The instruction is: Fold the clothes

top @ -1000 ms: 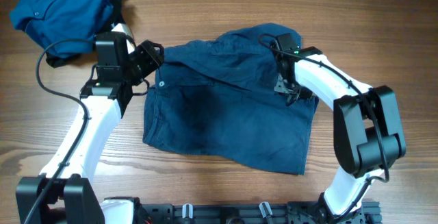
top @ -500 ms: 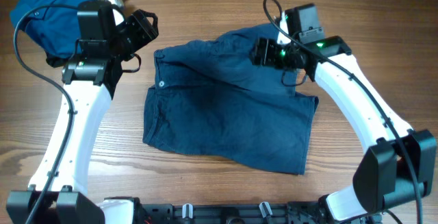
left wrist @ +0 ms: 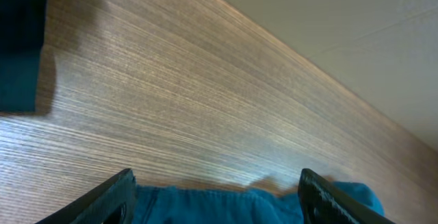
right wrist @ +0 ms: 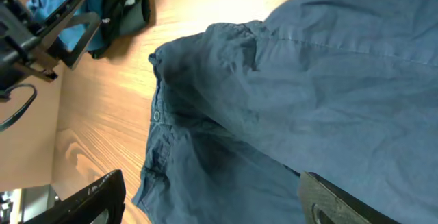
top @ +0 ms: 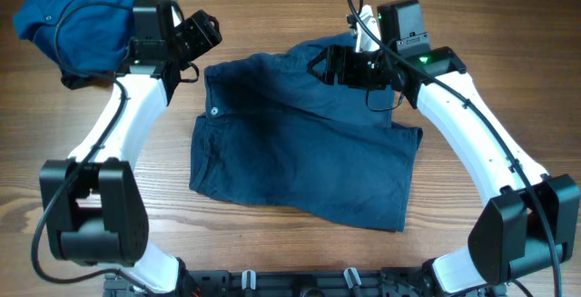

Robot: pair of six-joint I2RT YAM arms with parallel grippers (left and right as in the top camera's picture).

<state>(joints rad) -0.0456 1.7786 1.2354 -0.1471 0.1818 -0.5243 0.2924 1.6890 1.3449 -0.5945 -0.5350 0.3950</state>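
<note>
Lying spread over the middle of the brown wood-grain table (top: 526,6), the large dark navy cloth shorts (top: 300,161) are seen flat but not yet folded. Their waistband with its small pale button (top: 214,112) is turned toward the left arm's side. The black two-finger left gripper (top: 207,35) is held over bare wood just beyond the far waistband corner, fingers spread and nothing between them. The black right gripper (top: 322,64) is poised over the rumpled far edge of the shorts, its fingers likewise released and empty. The right gripper's placement is judged to be a line-up on the far edge, so that it can be pinched and drawn toward the near side. The brighter blue buttoned shirt (top: 68,6) is heaped at the far left corner, well apart from the shorts and apparently set aside for its own turn.

Part of the shirt is cut off by the frame, and a dark shape beside it cannot be identified. The far edge of the shorts is partly covered by the right gripper. In the left wrist view only a thin strip of blue cloth is caught at the bottom. Neither gripper touches the fabric.
</note>
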